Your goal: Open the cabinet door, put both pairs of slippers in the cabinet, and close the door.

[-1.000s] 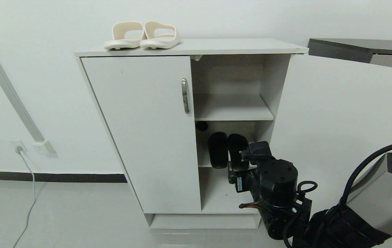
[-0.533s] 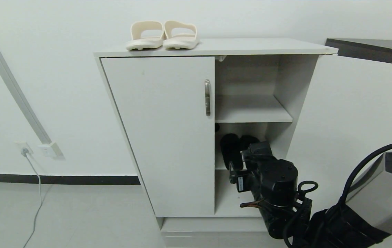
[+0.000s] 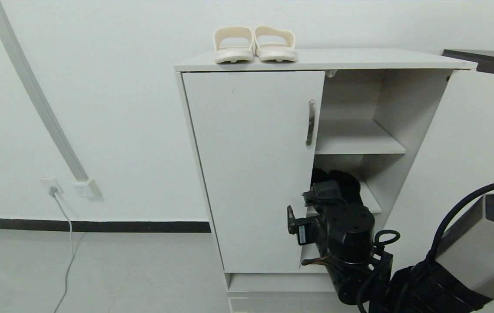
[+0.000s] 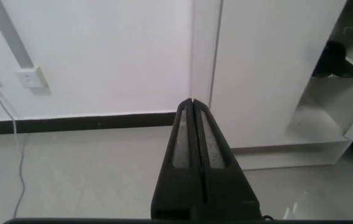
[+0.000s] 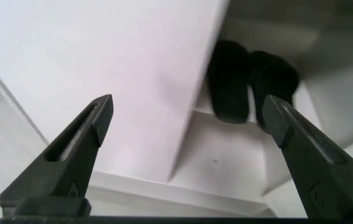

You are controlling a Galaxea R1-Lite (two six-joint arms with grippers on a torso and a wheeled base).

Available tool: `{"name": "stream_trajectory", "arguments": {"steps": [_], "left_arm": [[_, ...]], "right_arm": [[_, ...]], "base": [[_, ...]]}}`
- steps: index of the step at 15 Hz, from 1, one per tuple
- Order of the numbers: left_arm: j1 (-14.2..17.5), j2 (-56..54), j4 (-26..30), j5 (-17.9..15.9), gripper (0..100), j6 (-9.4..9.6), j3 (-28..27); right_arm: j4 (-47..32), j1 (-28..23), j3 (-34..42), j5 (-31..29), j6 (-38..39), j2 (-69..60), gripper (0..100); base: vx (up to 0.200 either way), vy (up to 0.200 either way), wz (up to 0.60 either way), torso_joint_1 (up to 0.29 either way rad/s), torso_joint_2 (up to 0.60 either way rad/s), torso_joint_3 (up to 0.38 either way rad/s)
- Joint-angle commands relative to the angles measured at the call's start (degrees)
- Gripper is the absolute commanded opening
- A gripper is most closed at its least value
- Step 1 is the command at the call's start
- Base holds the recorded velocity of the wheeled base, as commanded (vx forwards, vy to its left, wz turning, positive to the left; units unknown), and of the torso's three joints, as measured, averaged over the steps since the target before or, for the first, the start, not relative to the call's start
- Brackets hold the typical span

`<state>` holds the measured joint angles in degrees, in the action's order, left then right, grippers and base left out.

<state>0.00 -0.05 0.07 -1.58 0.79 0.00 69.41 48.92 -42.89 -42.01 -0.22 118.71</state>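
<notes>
Found the pair of black soft slippers (image 3: 343, 181) inside the tall white two-door wooden cabinet (image 3: 359, 58). Lay side by side on its middle shelf (image 3: 372, 203), partly hidden in the head view behind the dark right arm. From the right wrist view, seemed to reach the shelf's front edge, though hard to be sure at that angle.

Found the pair of cream moulded open-toe slippers (image 3: 254, 45) on the cabinet's top board, close together, at the front edge above the left door. Saw that white left door (image 3: 251, 174) shut, its upright metal bar handle (image 3: 311, 123) at the inner edge. Saw the white right door (image 3: 472, 143) swung wide, leaving the right half's full height open, with the upper shelf (image 3: 355, 141) above the black pair.

Caught the right gripper (image 5: 187, 106) spread wide and holding nothing, just in front of the opening, near the shut door's inner edge. Caught the left gripper (image 4: 192, 109) pressed closed on nothing, low over the pale grey tiled floor (image 3: 99, 269), well apart from the cabinet's left side.

Noted a broad stretch of that floor left of the cabinet, then a white wall socket (image 3: 49, 184) with a grey cable (image 3: 69, 243) trailing down.
</notes>
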Motion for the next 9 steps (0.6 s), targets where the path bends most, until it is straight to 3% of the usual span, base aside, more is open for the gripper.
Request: {"name": "stream_trajectory", "arguments": {"steps": [1, 2, 9], "left_arm": [[0.0, 0.0, 0.0, 0.0, 0, 0.00, 0.0], [0.1, 0.0, 0.0, 0.0, 0, 0.00, 0.0], [0.1, 0.0, 0.0, 0.0, 0, 0.00, 0.0]], "right_arm": [[0.0, 0.0, 0.3, 0.0, 0.0, 0.1, 100], [0.1, 0.0, 0.3, 0.0, 0.0, 0.1, 100], [4.3, -0.1, 2.1, 0.5, -1.5, 0.1, 100]], "base": [[0.000, 0.200, 0.00, 0.007, 0.00, 0.007], [0.000, 0.200, 0.00, 0.002, -0.01, 0.002], [0.000, 0.000, 0.00, 0.000, 0.00, 0.000]]}}
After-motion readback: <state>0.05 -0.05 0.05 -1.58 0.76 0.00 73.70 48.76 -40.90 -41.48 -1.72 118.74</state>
